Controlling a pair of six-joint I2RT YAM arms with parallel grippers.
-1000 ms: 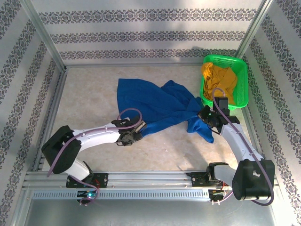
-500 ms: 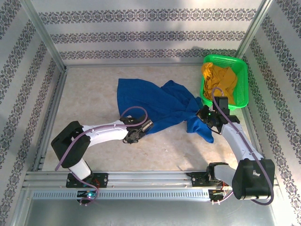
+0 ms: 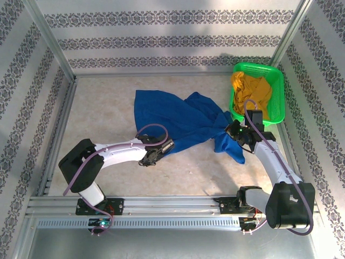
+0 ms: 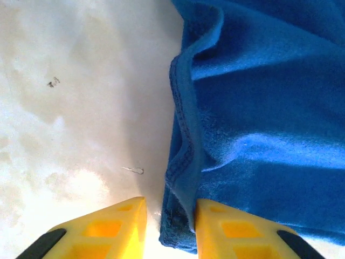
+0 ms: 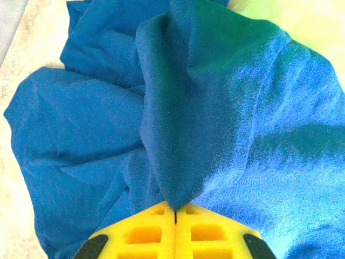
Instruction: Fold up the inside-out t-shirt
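Left arm: reaches from the near left corner across the table [image 3: 102, 108] towards the middle, forearm low over the surface.
Left gripper [image 4: 170, 204]: at the near left edge of the t-shirt [image 3: 178, 118]. The yellow fingers [image 4: 113, 221] stand a little apart with the stitched hem between them. The cloth lies against the right finger and a sliver of bright table shows beside the left one. I cannot tell whether the hem is pinched.
T-shirt: blue, crumpled and spread across the middle of the table. Its left part lies flat. Its right part is bunched and drawn up towards the right gripper [image 5: 175, 210], with a flap hanging down on the near side.
Right gripper: fingers closed together, a raised ridge of blue cloth clamped between them.
Basket [image 3: 278, 86]: green, in the far right corner, just beyond the shirt's right end.
Yellow garment [image 3: 252, 90]: heaped inside the basket.
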